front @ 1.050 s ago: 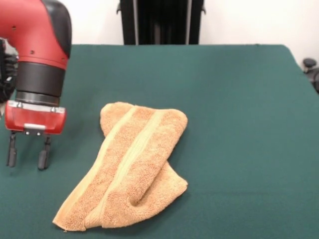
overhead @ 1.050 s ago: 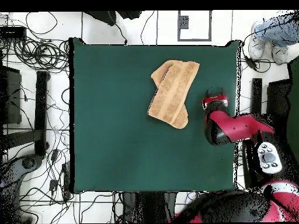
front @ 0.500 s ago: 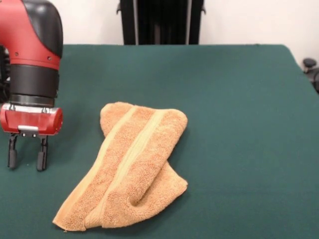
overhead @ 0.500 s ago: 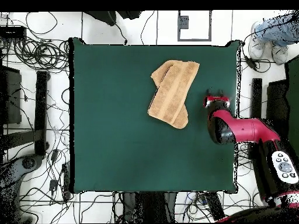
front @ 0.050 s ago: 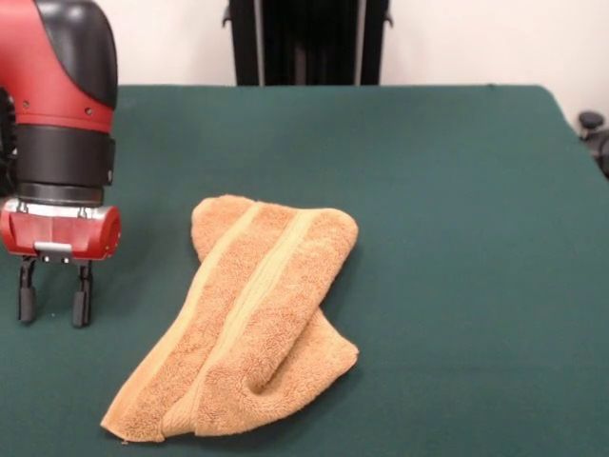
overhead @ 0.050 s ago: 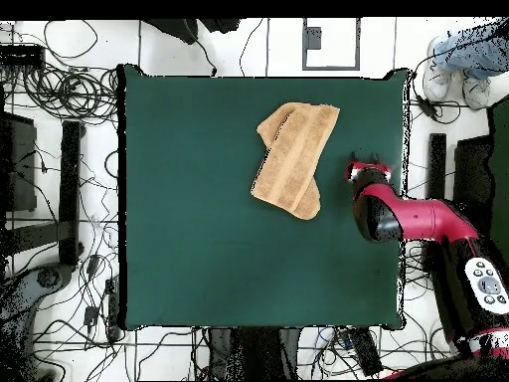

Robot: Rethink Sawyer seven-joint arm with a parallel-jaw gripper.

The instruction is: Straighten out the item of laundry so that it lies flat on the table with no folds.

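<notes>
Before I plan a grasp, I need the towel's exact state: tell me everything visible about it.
The towel is tan-orange terry cloth with smooth, paler woven stripe bands running along its length. It lies folded lengthwise and bent over itself, one layer overlapping another, so it is not flat. It rests on the green table, in the front view running diagonally from the picture's lower left up to a rounded end. Nothing else touches it; the gripper hangs open beside it, apart. No tag shows.

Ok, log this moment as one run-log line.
gripper: open, empty, beside towel | towel: folded, untouched | table: towel only
</notes>
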